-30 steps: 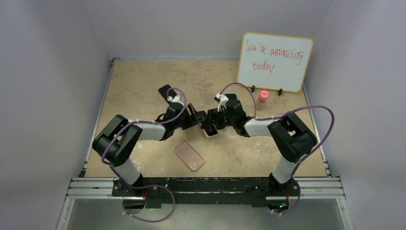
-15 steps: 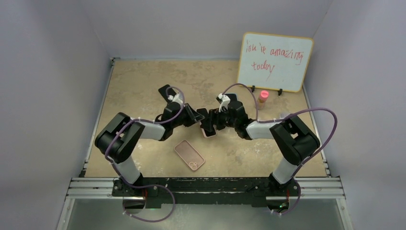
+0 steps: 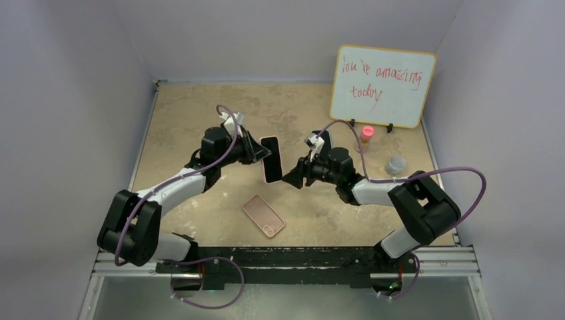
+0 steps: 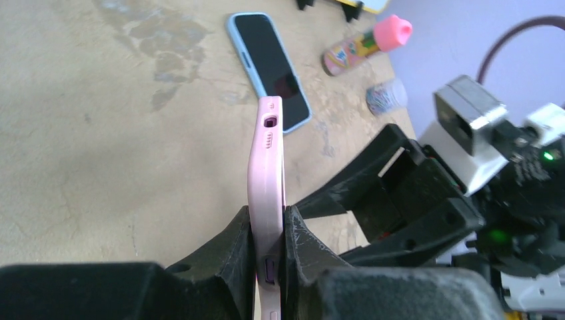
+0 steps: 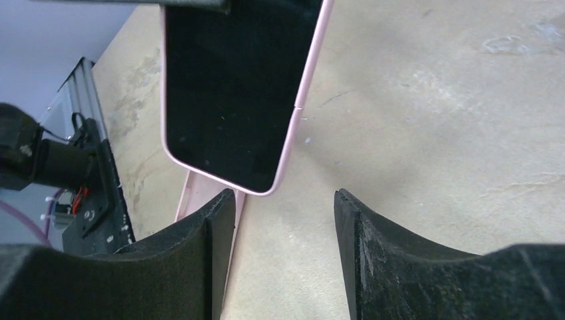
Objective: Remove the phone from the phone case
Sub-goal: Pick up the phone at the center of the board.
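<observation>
Phone in pink rubbery case point(image 3: 272, 160) juts lengthwise from the clamping left gripper point(image 4: 268, 233), screen facing the nearby right gripper point(image 5: 283, 200), whose jaws gape empty.

The lower end of the phone point(image 4: 266, 153) is hidden between the shut jaws of the left gripper point(image 4: 268, 217) and runs off the bottom edge of the left wrist view. That view's top edge cuts the whiteboard point(image 4: 370, 5) down to its feet and one corner. In the right wrist view the phone's top is cut off. One jaw of the right gripper point(image 5: 285, 200) covers most of the empty case point(image 5: 198, 193) on the table. The contents of the jar point(image 3: 396, 164), near the right edge of the table point(image 3: 200, 107), are too small to make out.
</observation>
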Action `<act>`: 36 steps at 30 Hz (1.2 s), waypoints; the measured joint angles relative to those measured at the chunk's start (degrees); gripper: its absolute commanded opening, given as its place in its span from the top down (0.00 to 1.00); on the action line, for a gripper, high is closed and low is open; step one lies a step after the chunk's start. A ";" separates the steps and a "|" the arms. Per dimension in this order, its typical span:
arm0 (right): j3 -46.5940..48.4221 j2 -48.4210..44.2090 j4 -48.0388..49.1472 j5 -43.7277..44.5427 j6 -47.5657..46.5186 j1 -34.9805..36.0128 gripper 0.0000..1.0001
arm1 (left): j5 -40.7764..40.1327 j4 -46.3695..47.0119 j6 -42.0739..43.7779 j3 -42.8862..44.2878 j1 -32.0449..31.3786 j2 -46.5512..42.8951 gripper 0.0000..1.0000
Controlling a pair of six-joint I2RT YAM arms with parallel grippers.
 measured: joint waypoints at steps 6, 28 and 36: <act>-2.78 -1.25 7.89 -5.92 -0.26 0.00 0.46 | 6.03 -8.15 6.56 4.37 -0.04 -5.11 1.00; -5.25 -1.38 24.33 -19.28 3.04 1.29 0.52 | 24.26 -7.17 8.24 6.12 -0.04 -9.42 1.00; -5.97 -1.46 29.81 -22.16 5.16 1.51 0.63 | 26.99 -1.53 4.70 5.95 -0.04 -9.40 1.00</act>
